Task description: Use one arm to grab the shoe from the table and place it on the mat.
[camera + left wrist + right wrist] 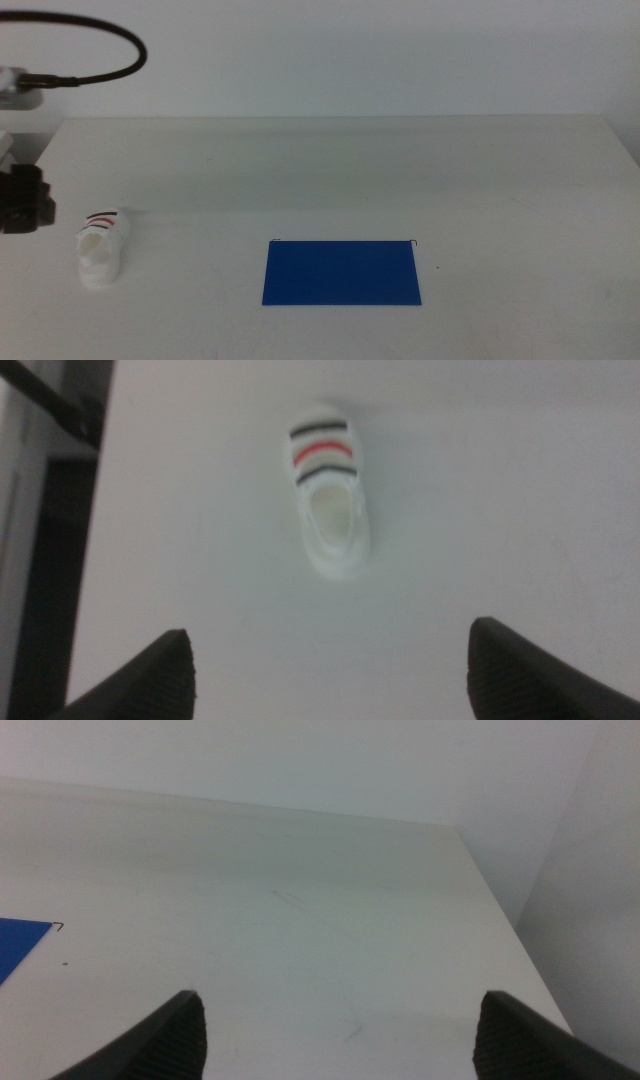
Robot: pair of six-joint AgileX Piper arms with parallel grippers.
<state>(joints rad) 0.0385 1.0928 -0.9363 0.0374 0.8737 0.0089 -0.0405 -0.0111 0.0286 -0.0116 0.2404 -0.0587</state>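
Bright even light, faint soft shadows, left wrist view blurred, slight haze

Right gripper (335, 1035) fingers (165, 1040) spread wide above bare white table (300, 920); blue mat (18, 945) corner at edge.

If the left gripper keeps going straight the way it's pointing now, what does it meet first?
Most likely the shoe: it lies centred ahead of the left gripper, whose jaws stand wide open, with only bare table between. Depth is hard to judge, so it might touch the tabletop short of it.
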